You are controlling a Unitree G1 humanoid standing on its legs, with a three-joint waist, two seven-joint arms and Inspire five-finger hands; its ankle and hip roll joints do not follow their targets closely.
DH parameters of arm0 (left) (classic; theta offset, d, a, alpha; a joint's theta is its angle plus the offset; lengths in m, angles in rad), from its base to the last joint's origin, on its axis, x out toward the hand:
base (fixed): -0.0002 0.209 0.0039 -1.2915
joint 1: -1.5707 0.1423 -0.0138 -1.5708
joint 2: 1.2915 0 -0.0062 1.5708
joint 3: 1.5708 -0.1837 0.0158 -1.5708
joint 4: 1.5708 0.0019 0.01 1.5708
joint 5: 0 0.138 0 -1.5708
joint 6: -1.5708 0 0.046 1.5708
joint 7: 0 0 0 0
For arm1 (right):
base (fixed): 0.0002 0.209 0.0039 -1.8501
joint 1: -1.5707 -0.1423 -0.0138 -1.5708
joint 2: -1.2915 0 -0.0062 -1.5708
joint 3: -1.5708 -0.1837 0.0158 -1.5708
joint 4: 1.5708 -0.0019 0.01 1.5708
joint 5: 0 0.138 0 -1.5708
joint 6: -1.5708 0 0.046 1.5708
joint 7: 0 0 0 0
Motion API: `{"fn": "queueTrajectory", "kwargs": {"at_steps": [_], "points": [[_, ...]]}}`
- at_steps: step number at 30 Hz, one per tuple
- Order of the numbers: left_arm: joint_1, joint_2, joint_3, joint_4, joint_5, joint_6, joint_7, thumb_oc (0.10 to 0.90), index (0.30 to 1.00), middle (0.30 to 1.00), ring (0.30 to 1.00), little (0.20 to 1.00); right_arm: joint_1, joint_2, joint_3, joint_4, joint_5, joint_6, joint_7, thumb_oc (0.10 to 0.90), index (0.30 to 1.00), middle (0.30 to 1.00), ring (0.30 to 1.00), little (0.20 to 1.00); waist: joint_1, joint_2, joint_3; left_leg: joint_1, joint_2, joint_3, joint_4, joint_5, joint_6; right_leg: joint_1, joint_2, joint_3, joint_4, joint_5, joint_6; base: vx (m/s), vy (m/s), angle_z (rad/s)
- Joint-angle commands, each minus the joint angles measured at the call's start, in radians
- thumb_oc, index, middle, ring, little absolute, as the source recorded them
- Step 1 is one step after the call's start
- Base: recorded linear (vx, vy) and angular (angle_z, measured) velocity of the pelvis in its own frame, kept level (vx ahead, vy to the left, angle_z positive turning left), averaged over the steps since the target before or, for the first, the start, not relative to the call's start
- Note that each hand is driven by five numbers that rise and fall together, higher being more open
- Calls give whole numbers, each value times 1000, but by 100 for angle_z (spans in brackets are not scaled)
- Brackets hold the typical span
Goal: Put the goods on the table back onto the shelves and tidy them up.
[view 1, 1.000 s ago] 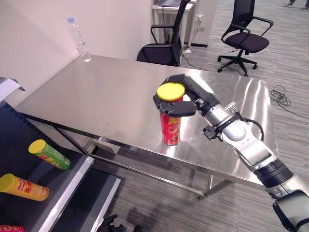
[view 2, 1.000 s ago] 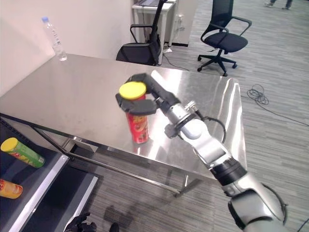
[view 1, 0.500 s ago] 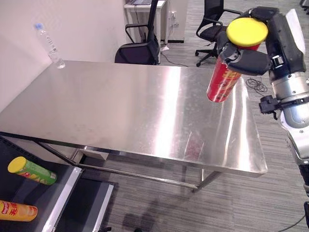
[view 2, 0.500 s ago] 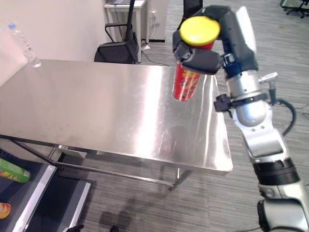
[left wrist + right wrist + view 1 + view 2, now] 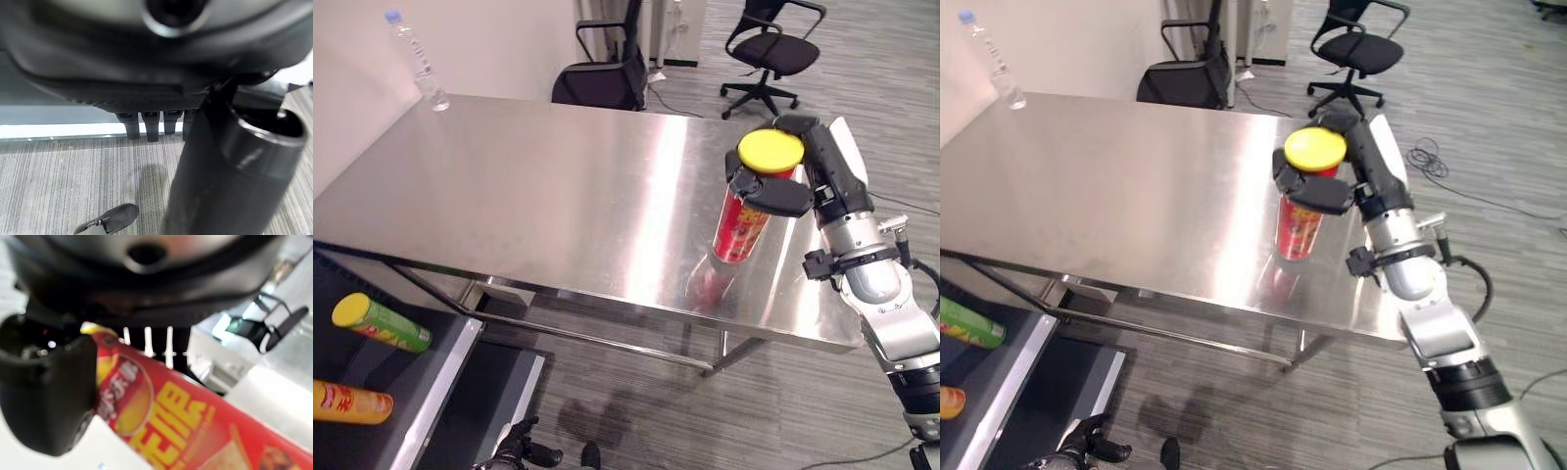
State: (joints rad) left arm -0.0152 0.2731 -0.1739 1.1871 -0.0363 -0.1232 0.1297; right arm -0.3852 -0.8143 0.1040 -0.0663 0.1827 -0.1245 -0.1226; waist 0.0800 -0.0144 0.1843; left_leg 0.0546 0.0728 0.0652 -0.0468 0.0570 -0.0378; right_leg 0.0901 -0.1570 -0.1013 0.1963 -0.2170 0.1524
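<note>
Three snack cans are showing: one red can point(image 5: 740, 223) standing out over the table point(image 5: 529, 196), and a green can point(image 5: 382, 323) and an orange can point(image 5: 350, 402) standing on the one shelf point(image 5: 435, 401). One water bottle point(image 5: 415, 70) is standing at the table's far corner. Two office chairs, a near chair point(image 5: 603, 80) and a far chair point(image 5: 766, 49), are sitting behind it.

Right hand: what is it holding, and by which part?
The right hand grips the red chip can around its upper end, just below the yellow lid, above the table.
</note>
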Motion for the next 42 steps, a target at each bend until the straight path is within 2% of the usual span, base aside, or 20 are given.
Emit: {"fn": "queueTrajectory", "kwargs": {"at_steps": [1,6,10,13,15,16,18,19,23,27,29,30,31,32,33,35,38,39,40,42], "points": [[12,46,40,42,-9,1,31,800,900,900,900,900,-49,46,-143,-158,80,-107,-56,400,300,300,300,300,35,-76,-101,-142,-74,-25,-26,47,1,55,111,81,-110,44,-62,-129,-165,28],[21,13,57,60,0,5,44,800,900,900,900,900,7,74,-182,-203,50,-121,-82,400,300,300,300,300,44,-37,-49,-290,-49,-64,18,139,-66,69,131,64,-257,113,-81,-324,-137,45],[73,3,159,140,-51,19,51,800,900,900,900,900,54,55,-213,-189,31,-116,-103,400,300,300,300,300,16,-25,-19,-299,16,49,97,83,-54,23,86,-14,-279,163,-65,-320,80,68],[91,-20,210,183,-52,23,58,800,900,900,900,900,95,46,-260,-204,-3,-114,-110,400,300,300,300,300,-30,-22,-36,-153,115,109,136,-17,-59,-16,23,-94,-276,198,-54,-228,132,59],[87,-21,210,178,-47,24,63,800,900,900,900,900,111,41,-275,-207,-5,-115,-108,400,300,300,300,300,-47,-19,-42,-109,164,137,143,-20,-67,-28,7,-119,-276,206,-51,-110,191,66],[68,-13,195,162,-22,27,69,800,900,900,900,900,136,31,-296,-210,-2,-114,-101,400,300,300,300,300,-79,-1,-60,-31,246,165,139,11,-90,-42,-18,-153,-272,209,-40,-144,377,54],[56,-9,182,153,-3,32,73,800,900,900,900,900,148,25,-312,-214,-1,-113,-100,400,300,300,300,300,-94,9,-70,-12,282,166,126,46,-104,-49,-30,-171,-273,212,-34,-100,368,82],[38,13,148,131,51,34,83,800,900,900,900,900,162,3,-331,-215,0,-114,-99,400,300,300,300,300,-120,30,-89,20,363,174,113,129,-139,-64,-77,-201,-269,226,-12,-63,324,80],[5,44,77,91,97,26,70,800,900,900,900,900,182,-28,-355,-201,9,-112,-105,400,300,300,300,300,-148,56,-110,31,463,129,62,273,-218,-71,-173,-220,-267,262,49,-96,586,69],[-31,54,13,57,109,15,54,800,900,900,900,900,182,-32,-357,-192,20,-111,-109,400,300,300,300,300,-159,56,-116,7,436,41,47,198,-224,-85,-259,-194,-271,315,104,-65,642,45],[-73,49,-27,65,146,12,52,800,900,900,900,900,205,-11,-373,-190,1,-99,-106,400,300,300,300,300,-176,52,-116,4,418,59,67,-10,-224,-91,-317,-187,-274,371,109,-55,617,20],[-108,47,-70,55,172,9,41,800,900,900,900,900,214,26,-395,-195,-23,-78,-103,400,300,300,300,300,-189,36,-99,-25,365,73,151,-142,-220,-99,-378,-156,-264,535,109,-75,624,25],[-109,49,-70,55,172,9,41,800,900,900,900,900,215,27,-397,-196,-23,-77,-103,400,300,300,300,300,-188,31,-100,-31,360,73,155,-141,-218,-103,-382,-154,-267,541,109,-196,897,55],[-106,55,-71,49,173,9,40,800,900,900,900,900,219,70,-389,-189,-45,-75,-124,400,300,300,300,300,-186,23,-70,-42,284,110,178,-190,-177,-147,-465,-188,-231,723,109,-166,516,47],[-106,56,-70,48,173,9,40,800,900,900,900,900,218,71,-389,-189,-45,-75,-124,400,300,300,300,300,-187,16,-71,-46,276,110,179,-187,-174,-152,-473,-185,-232,728,109,-239,689,38],[-94,88,-16,54,145,13,56,800,900,900,900,900,233,114,-397,-215,-48,-86,-134,400,300,300,300,300,-199,28,-27,-49,199,132,164,-176,-104,-183,-443,-205,-145,640,102,-224,704,14],[-93,99,6,60,140,9,60,800,900,900,900,900,237,124,-415,-208,-53,-106,-154,400,300,300,300,300,-194,31,-14,-38,153,144,108,-142,-69,-200,-354,-196,-88,525,80,-205,568,32],[-99,92,2,66,144,16,58,800,900,900,900,900,238,129,-424,-212,-58,-118,-163,400,300,300,300,300,-184,43,-10,-48,107,157,54,-107,-32,-209,-247,-253,-3,354,28,-141,349,25],[-99,91,1,67,144,16,58,800,900,900,900,900,239,128,-425,-212,-58,-118,-163,400,300,300,300,300,-185,46,-11,-46,111,154,47,-103,-36,-215,-246,-254,12,339,24,-181,533,19],[-101,76,-6,63,147,21,49,800,900,900,900,900,271,138,-447,-223,-67,-124,-161,400,300,300,300,300,-188,46,-13,-47,67,152,11,-78,-22,-219,-103,-237,66,202,-21,-46,335,40]]}}
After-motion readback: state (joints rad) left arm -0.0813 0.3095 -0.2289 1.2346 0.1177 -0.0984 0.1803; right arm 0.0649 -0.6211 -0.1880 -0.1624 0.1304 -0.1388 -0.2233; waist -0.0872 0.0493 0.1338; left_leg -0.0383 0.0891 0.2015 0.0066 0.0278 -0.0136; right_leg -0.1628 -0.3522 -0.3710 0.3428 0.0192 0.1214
